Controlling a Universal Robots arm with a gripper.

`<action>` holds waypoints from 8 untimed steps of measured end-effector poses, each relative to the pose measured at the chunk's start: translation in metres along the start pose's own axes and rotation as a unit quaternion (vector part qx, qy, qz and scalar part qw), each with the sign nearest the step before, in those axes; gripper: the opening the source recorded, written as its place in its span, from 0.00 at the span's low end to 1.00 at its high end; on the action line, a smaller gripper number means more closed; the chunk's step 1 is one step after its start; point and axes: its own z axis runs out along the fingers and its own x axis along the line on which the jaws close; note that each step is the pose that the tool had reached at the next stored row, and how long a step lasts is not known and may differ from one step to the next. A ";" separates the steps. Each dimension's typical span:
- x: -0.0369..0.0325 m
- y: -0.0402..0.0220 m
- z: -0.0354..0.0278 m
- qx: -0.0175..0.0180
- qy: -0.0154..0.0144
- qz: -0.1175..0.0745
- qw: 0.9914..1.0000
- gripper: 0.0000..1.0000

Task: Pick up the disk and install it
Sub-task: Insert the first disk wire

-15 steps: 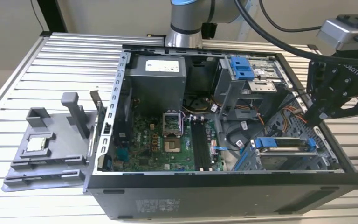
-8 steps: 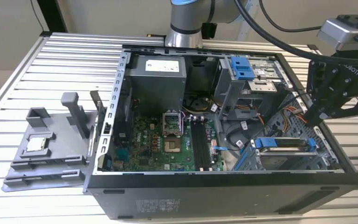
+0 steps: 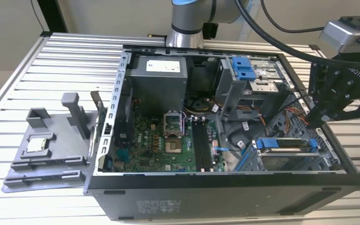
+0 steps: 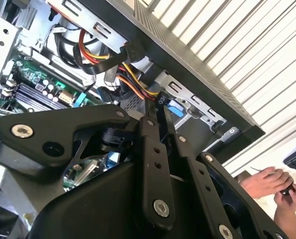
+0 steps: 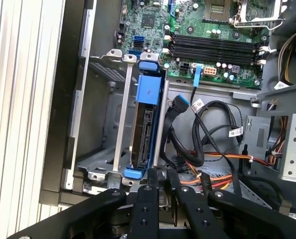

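**Blue-framed disk (image 5: 147,107) stands in its bay, gripper (image 5: 161,173) at its near end**

Installing looks like the step in hand, and by my reading it is almost done. The disk stands on edge between the metal rails of the bay (image 5: 119,129). In the exterior view the bay is in the corner of the case (image 3: 230,187) towards that view's right. The gripper hangs just over the disk's blue end tab, its fingers (image 5: 147,199) closed on a black cable connector marked HDD.

Any further push would need to run straight along the rails, since a tilt could jam the frame. It would also need to keep off the cables (image 5: 212,154) bundled just beside the bay.

Several things stay uncertain:
- The gripper's own links cover the spot where tip and tab might meet, so I cannot tell whether they touch.
- The disk's far end, near the board (image 5: 152,25), lies low in the bay, so I cannot tell whether it is fully home.
- The disk's label is turned away, and only its edge faces the first wrist view.
- In the second wrist view a person's hands (image 4: 267,181) are cut off at the corner, and what they hold is too small to make out
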 end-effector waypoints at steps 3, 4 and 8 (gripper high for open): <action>0.0037 0.0021 0.0005 0.000 -0.004 0.000 1.000 0.00; 0.0048 0.0031 0.0007 0.001 -0.004 0.000 1.000 0.00; 0.0071 0.0102 0.0014 0.001 -0.008 -0.001 1.000 0.00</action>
